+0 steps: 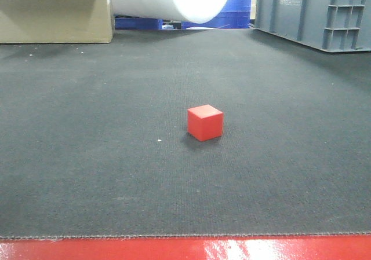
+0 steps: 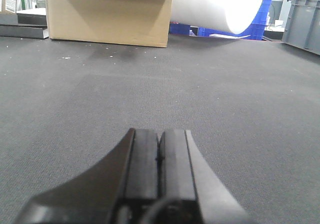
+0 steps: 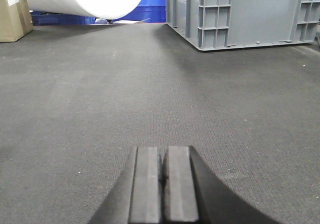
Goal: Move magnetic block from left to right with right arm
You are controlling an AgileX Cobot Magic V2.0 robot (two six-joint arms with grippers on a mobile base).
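Cube alone on the worktop, both pairs of fingers well above the mat.

The magnetic block (image 1: 205,122) sits on the worktop (image 1: 87,173), out of sight of either wrist view. The left gripper (image 2: 159,154) has its fingers (image 2: 142,159) pressed together; far ahead and slightly left of them stands a cardboard box (image 2: 107,14), with a big roll (image 2: 220,7) ahead to their right. The right gripper (image 3: 162,179) has its fingers (image 3: 180,184) closed too; a crate (image 3: 245,14) stands far ahead to their right, the roll ahead to their left.
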